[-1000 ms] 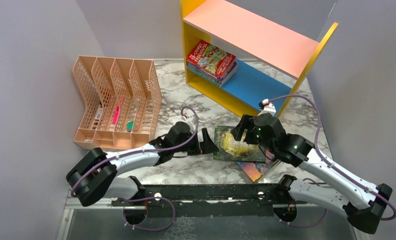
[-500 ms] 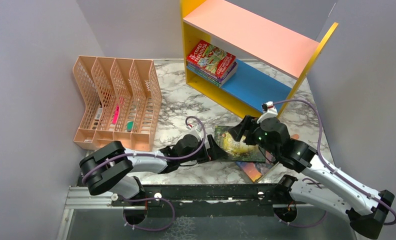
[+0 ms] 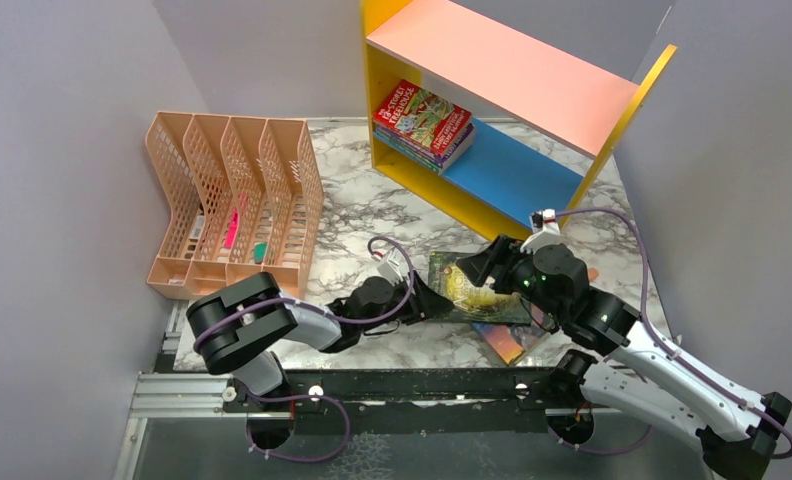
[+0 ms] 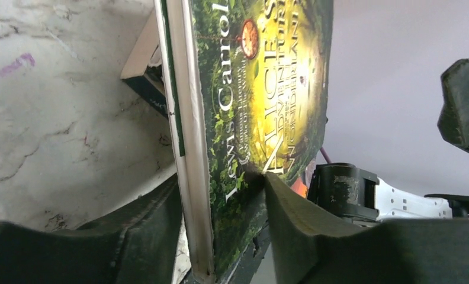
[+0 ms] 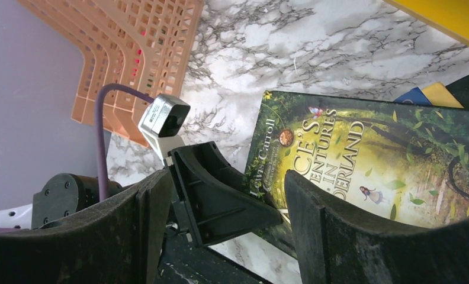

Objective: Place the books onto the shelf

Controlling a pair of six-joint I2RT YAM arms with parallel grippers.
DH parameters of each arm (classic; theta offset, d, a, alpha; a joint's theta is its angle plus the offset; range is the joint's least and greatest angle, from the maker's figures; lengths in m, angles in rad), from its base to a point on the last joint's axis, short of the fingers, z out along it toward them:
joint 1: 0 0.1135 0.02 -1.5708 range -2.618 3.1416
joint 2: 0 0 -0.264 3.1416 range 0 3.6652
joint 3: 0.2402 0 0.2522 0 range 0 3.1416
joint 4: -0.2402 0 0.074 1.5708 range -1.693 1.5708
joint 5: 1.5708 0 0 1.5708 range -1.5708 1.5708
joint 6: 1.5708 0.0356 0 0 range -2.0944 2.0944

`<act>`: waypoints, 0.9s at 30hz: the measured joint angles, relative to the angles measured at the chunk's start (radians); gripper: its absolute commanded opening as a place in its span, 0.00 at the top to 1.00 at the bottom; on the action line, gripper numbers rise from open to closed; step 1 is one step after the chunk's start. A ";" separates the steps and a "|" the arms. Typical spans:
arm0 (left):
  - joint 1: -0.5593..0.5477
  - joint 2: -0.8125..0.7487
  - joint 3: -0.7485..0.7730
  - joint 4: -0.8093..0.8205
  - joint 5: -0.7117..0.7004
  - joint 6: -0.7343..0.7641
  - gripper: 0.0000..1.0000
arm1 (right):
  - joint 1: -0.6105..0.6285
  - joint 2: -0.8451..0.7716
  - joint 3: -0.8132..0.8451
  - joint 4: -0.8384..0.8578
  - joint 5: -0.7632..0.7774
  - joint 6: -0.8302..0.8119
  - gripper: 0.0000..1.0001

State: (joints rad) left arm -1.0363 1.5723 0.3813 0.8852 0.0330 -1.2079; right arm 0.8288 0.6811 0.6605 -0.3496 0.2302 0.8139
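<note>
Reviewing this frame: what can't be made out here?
- Lower books: top view, covered by the Alice book and the right arm; only corners show.
- Left gripper: left wrist view, fingers flank the book; firm pinch unclear.
- Rack contents: top view, too small.

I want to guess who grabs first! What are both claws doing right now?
Left claw: closing on the green Alice book, at its edge.
Right claw: open, holding nothing.

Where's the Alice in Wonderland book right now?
In the top view the book rests centre front on the table, atop a pile before the shelf, its left edge between the jaws of the left gripper.
</note>
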 measured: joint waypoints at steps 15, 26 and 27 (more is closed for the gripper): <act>0.147 -0.201 -0.068 0.099 0.017 0.019 1.00 | 0.000 -0.001 0.011 -0.001 0.008 -0.054 0.26; 0.384 -0.388 0.333 -0.663 0.252 0.380 1.00 | 0.000 0.044 0.098 0.015 -0.037 -0.270 0.20; 0.393 -0.399 0.380 -0.739 0.253 0.428 1.00 | 0.000 0.051 0.108 0.015 -0.037 -0.284 0.19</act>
State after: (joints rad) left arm -0.6437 1.1728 0.7616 0.1459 0.2863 -0.7803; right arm 0.8288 0.7326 0.7681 -0.3344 0.1936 0.5297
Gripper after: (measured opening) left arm 0.114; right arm 0.771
